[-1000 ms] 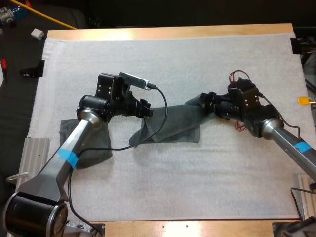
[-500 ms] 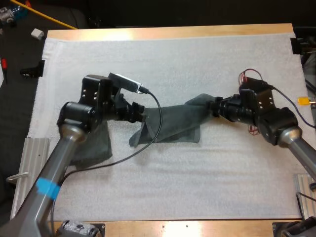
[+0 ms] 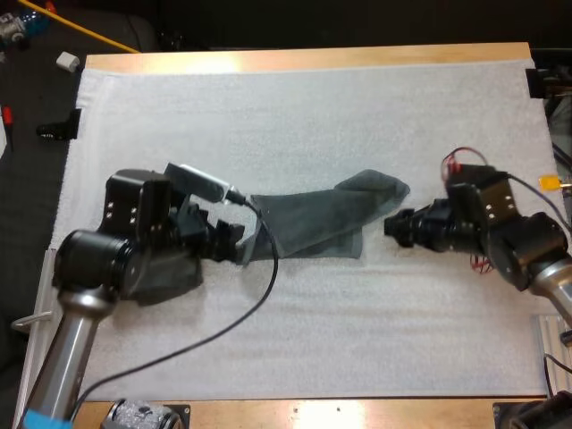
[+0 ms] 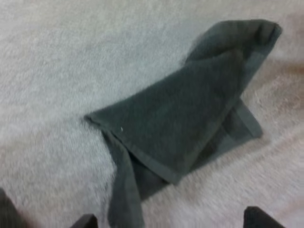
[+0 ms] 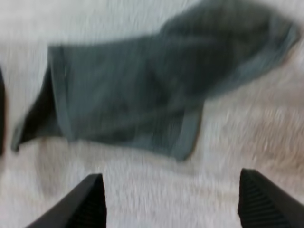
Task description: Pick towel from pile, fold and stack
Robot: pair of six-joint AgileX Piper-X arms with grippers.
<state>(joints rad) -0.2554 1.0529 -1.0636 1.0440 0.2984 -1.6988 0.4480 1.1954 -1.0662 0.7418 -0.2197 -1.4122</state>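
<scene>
- Left tool (image 3: 234, 243) and right tool (image 3: 393, 227) both gape, holding nothing, one near each end of the towel (image 3: 313, 219).
- I'd pinch opposite corners and stretch it flat before folding.

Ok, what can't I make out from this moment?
1. The second towel, high view: it lies mostly under the left arm, so whether it is folded or crumpled is unclear.
2. The spread towel, its corner by the left hand, high view: the hand covers it, so contact cannot be told.
3. Same corner, left wrist view: it runs off the picture's edge between the open fingers.
4. The spread towel's lower layers: hidden by its own top fold.
</scene>
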